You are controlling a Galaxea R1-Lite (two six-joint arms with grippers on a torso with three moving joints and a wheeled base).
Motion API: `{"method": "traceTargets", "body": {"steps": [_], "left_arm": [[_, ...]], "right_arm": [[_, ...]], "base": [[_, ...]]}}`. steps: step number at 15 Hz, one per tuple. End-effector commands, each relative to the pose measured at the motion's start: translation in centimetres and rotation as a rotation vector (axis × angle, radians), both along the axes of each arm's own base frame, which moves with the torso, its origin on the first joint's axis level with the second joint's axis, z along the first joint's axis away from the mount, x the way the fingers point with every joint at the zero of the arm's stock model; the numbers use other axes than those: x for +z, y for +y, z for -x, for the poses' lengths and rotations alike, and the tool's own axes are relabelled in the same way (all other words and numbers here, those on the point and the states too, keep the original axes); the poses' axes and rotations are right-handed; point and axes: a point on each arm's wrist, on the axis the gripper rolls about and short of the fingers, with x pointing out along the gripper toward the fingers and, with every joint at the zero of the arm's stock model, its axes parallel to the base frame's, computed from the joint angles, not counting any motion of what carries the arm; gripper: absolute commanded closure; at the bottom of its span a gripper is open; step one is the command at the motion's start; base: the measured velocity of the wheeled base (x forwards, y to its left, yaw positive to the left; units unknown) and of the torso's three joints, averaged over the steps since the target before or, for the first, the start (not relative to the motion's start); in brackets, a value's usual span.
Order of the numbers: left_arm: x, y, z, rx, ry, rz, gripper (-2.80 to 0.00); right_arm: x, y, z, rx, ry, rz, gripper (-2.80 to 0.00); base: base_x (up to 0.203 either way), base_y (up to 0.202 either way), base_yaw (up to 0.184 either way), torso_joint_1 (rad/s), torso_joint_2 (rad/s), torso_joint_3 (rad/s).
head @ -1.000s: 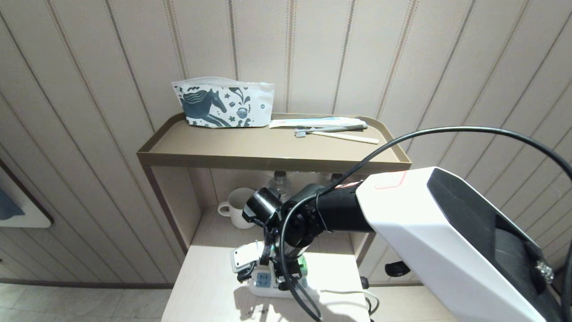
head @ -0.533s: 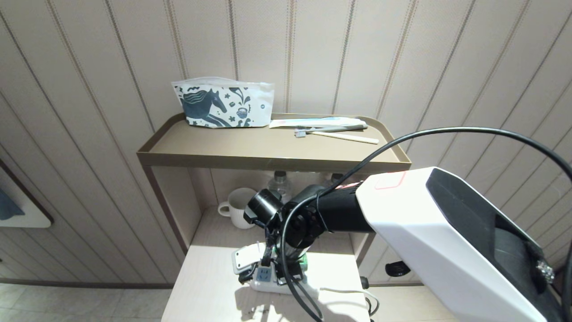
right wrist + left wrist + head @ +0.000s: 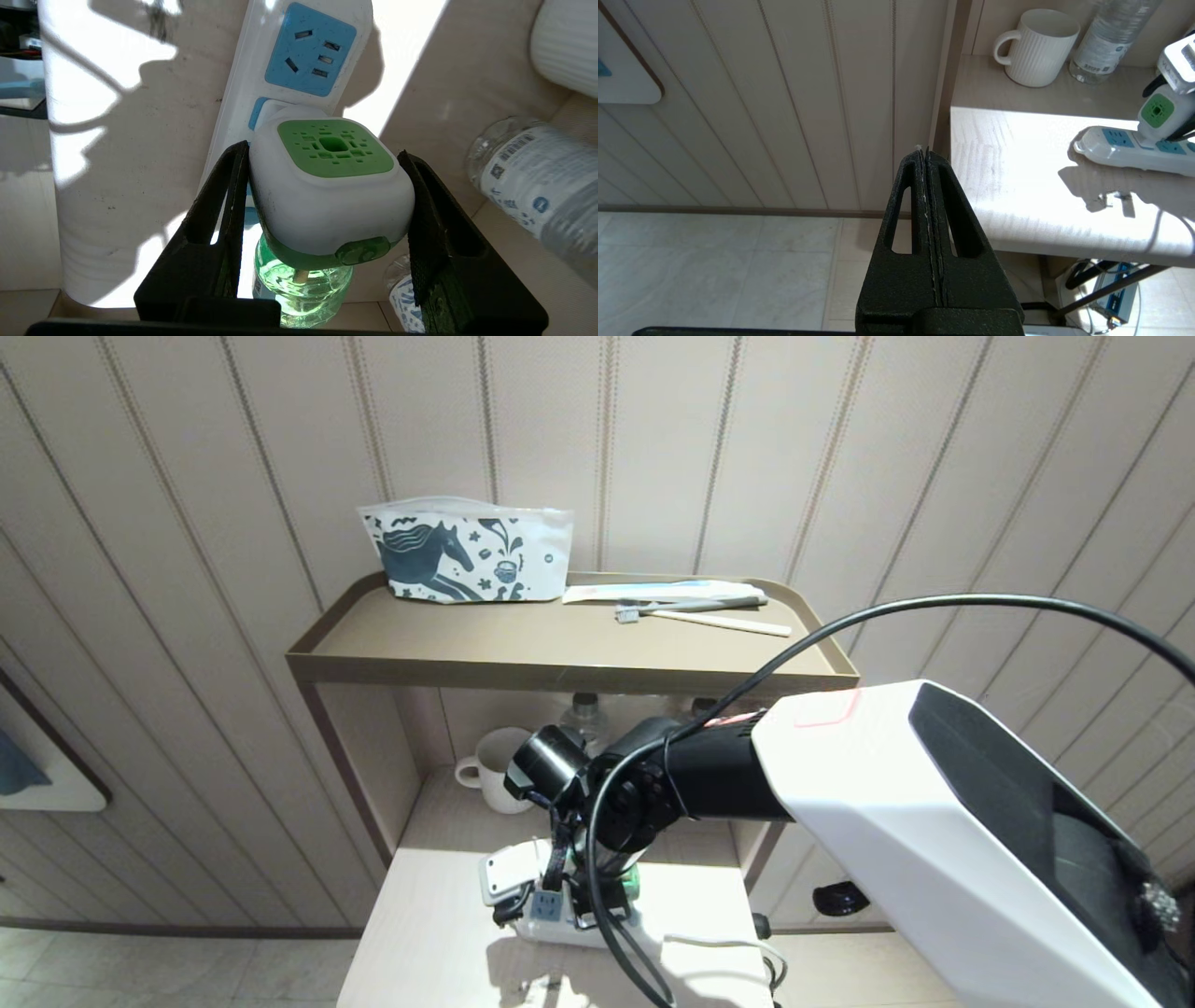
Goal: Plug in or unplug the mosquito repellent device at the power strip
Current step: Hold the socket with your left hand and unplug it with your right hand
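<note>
The right end effector point(image 3: 327, 205) has its two black fingers clamped on either side of the white rounded cap of the mosquito repellent device point(image 3: 331, 186), a small plug-in unit with a green perforated square on top and a clear green liquid bottle beneath. The device sits against the long white plastic power strip point(image 3: 261, 88), covering a light-blue socket face just next to the free blue socket at the strip's end; whether its pins are fully seated cannot be told. In the head view the strip point(image 3: 560, 924) lies across the pale wooden surface point(image 3: 420, 952) near its middle, a white cable trailing toward the right edge, with the right arm reaching down over it. A white ribbed ceramic mug point(image 3: 1036, 46) and a clear plastic water bottle point(image 3: 1106, 42) stand at the back of the surface, beneath the brown tray-top shelf point(image 3: 560, 658). The left end effector point(image 3: 927, 186) hangs off the surface's left edge above the tiled floor, its black fingers pressed together on nothing.
</note>
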Motion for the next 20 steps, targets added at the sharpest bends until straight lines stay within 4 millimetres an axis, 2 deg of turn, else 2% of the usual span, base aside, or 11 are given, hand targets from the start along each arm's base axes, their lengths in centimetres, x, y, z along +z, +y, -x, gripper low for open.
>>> {"method": "traceTargets", "body": {"steps": [1, 4, 9, 11, 13, 14, 16, 18, 20], "left_arm": [[0.0, 0.0, 0.0, 0.001, 0.002, 0.000, 0.00], [0.0, 0.0, 0.0, 0.001, 0.002, 0.000, 0.00], [0.0, 0.0, 0.0, 0.003, 0.004, -0.009, 0.00], [1.2, 0.0, 0.1, 0.006, -0.010, -0.006, 0.00], [4.8, 0.0, -0.3, 0.003, -0.005, 0.021, 0.00], [6.4, 0.0, -1.4, -0.004, 0.055, 0.029, 0.00], [8.4, -0.1, -4.7, -0.043, 0.213, 0.048, 0.00], [8.5, -0.3, -8.9, -0.116, 0.392, 0.076, 0.00], [6.7, -0.6, -13.6, -0.200, 0.589, 0.090, 0.00]], "right_arm": [[1.2, 1.1, 1.2, 0.033, -0.024, -0.027, 0.00], [1.5, 2.1, 1.5, 0.048, -0.043, -0.046, 0.00], [1.0, 2.8, 2.1, 0.066, -0.038, -0.039, 0.00], [0.5, 3.1, 2.3, 0.072, -0.033, -0.029, 0.00], [0.7, 3.3, 2.5, 0.079, -0.038, -0.036, 0.00], [1.2, 3.3, 2.7, 0.081, -0.045, -0.044, 0.00], [1.4, 3.2, 2.6, 0.080, -0.048, -0.047, 0.00], [1.6, 3.1, 2.7, 0.077, -0.050, -0.053, 0.00], [1.6, 3.0, 2.5, 0.073, -0.049, -0.054, 0.00]], "base": [[0.000, 0.000, 0.000, 0.000, 0.00, 0.000], [0.000, 0.000, 0.000, 0.000, 0.00, 0.000], [0.000, 0.000, 0.000, 0.000, 0.00, 0.000], [0.000, 0.000, 0.000, 0.000, 0.00, 0.000], [0.000, 0.000, 0.000, 0.000, 0.00, 0.000], [0.000, 0.000, 0.000, 0.000, 0.00, 0.000], [0.000, 0.000, 0.000, 0.000, 0.00, 0.000], [0.000, 0.000, 0.000, 0.000, 0.00, 0.000], [0.000, 0.000, 0.000, 0.000, 0.00, 0.000]]}}
